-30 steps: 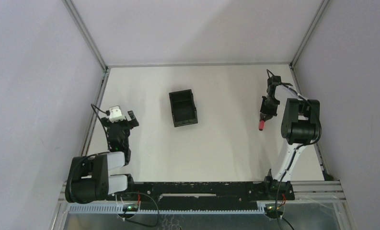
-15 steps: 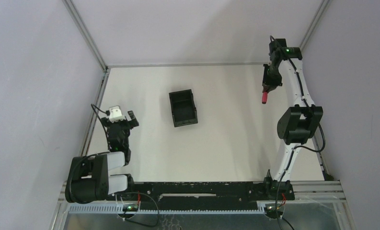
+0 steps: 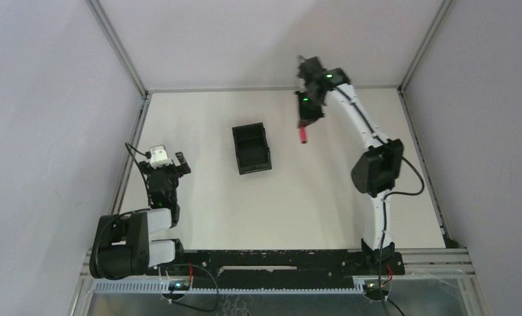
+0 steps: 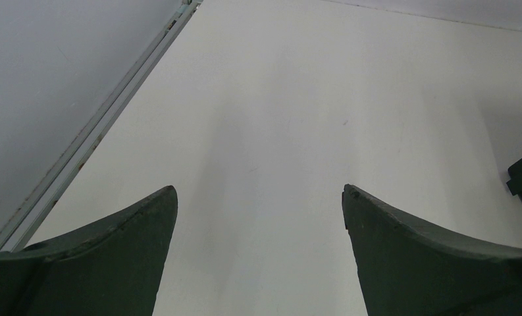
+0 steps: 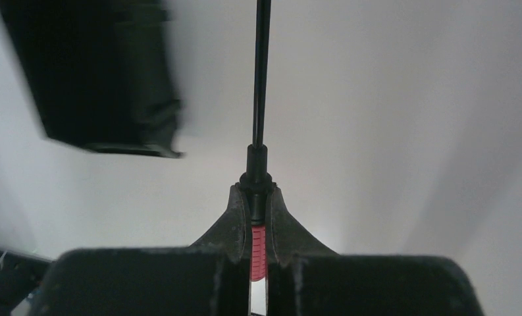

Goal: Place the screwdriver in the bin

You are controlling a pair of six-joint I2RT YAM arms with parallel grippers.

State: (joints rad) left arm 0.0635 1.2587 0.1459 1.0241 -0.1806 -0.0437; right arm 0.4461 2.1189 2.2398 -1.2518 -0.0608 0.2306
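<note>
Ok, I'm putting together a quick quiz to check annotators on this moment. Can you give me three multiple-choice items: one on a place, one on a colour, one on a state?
1. In the top view, where is the screwdriver relative to the bin?
A) inside it
B) to its right, held by the right gripper
C) lying to its left

2. The screwdriver's handle is:
A) red
B) yellow
C) blue

3. The left gripper is:
A) open and empty
B) shut on the screwdriver
C) shut on the bin

Answers:
1. B, the top view shows it clamped right of the bin.
2. A, red shows in the grip in the right wrist view.
3. A, the left wrist view shows its jaws apart with nothing between them.
</note>
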